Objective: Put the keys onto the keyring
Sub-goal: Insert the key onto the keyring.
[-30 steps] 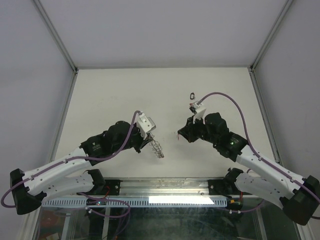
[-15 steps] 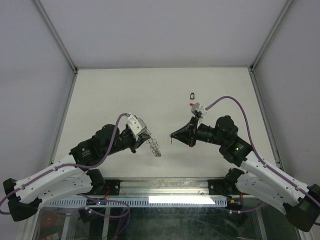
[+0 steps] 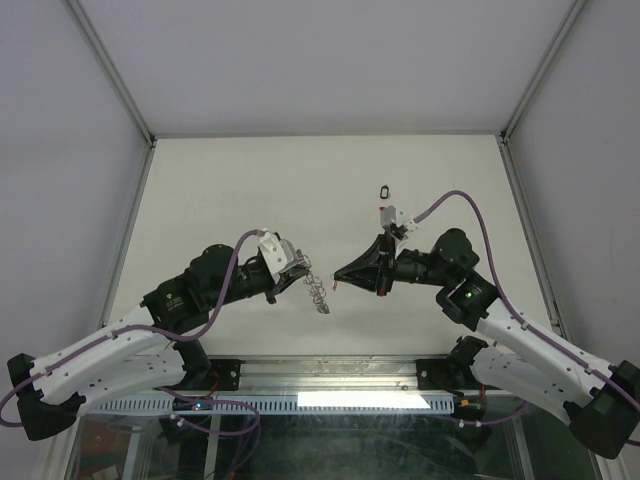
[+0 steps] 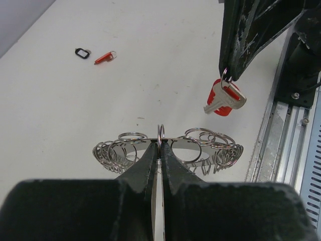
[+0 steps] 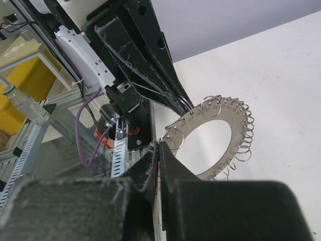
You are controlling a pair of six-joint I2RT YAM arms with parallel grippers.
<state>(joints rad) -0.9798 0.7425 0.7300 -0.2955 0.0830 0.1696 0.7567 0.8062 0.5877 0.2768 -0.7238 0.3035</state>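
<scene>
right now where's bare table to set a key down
Bare: the white table's far-left half. A black-tagged key and loose red-tagged key lie right of centre. Crowded near centre: left gripper clamps the flat grey metal keyring, right gripper holds a red-tagged silver key.

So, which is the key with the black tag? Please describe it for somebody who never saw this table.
On the white table, look at the far part, right of the middle. Two small tagged keys lie there close together. The black-tagged key is the one lying farther back; its neighbour is the red-tagged key.
</scene>
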